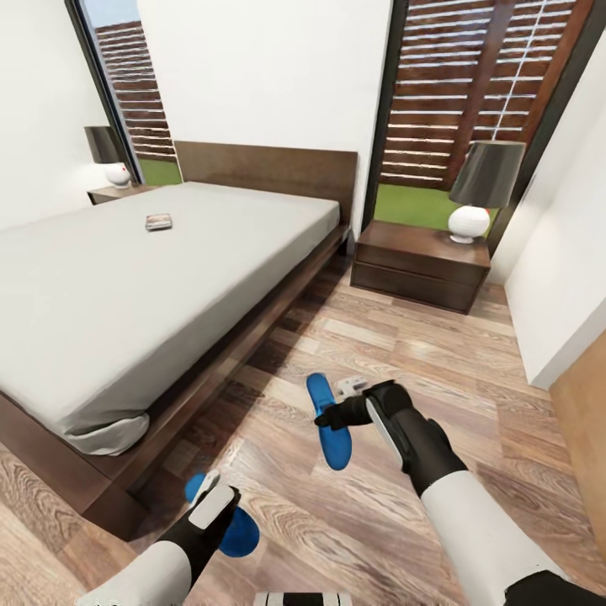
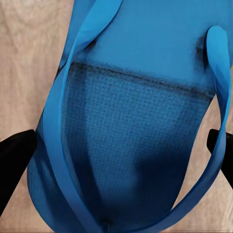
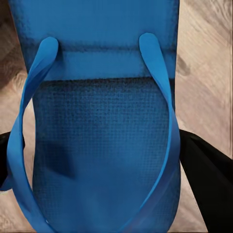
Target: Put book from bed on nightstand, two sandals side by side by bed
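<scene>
Beside the bed [image 1: 126,295], head view: two sandals held above the floor [image 1: 471,370], one book [image 1: 158,222] on the mattress, two nightstands. Left wrist view: fingers [image 2: 14,162] grasp one sandal [image 2: 131,145]. Right wrist view: fingers [image 3: 206,179] grasp the other sandal [image 3: 102,136].

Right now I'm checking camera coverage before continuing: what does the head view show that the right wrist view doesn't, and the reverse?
The head view alone shows the bed, the book on its mattress, the nightstand with a lamp, the second sandal and the left gripper. The right wrist view alone shows the sandal's woven footbed texture and straps close up. Both show that sandal in the right gripper above the wood floor.
</scene>
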`<state>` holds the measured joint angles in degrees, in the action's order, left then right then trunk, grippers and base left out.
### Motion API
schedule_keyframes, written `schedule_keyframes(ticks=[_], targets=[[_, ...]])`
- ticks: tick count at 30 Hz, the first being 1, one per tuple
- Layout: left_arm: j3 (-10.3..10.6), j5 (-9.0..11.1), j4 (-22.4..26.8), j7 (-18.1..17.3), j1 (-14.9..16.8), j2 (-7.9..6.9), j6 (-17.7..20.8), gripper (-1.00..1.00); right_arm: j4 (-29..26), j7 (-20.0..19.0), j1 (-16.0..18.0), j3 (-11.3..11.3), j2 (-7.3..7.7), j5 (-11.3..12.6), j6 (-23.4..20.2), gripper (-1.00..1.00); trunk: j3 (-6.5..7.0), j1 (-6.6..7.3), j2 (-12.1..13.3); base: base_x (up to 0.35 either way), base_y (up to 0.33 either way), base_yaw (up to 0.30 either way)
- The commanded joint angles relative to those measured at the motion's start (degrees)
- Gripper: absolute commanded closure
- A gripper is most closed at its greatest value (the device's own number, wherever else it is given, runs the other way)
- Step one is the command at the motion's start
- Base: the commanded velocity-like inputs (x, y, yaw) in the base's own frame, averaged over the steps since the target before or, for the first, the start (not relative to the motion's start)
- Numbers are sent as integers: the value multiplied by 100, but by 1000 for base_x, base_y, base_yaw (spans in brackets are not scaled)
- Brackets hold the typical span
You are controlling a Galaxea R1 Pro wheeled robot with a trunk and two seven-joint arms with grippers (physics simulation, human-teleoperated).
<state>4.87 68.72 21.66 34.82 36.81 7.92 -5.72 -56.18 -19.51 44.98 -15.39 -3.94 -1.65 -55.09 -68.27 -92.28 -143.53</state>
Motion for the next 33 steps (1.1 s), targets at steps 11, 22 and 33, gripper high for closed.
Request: schedule_keyframes(ticks=[11,22,33], targets=[[54,31,22,136,605,-25,227,100,-1442,-8,-398,18,287,-2,-491,100,-249,-27,-17,0,0,0],[34,26,22,48,685,-131,76,100,-1570,6,-444,27,330,-12,-491,100,-493,-55,-32,0,0,0],[47,-5,-55,-85,645,-217,-523,100,-1541,8,-438,27,332,-19,-491,100,-737,-84,-46,0,0,0]])
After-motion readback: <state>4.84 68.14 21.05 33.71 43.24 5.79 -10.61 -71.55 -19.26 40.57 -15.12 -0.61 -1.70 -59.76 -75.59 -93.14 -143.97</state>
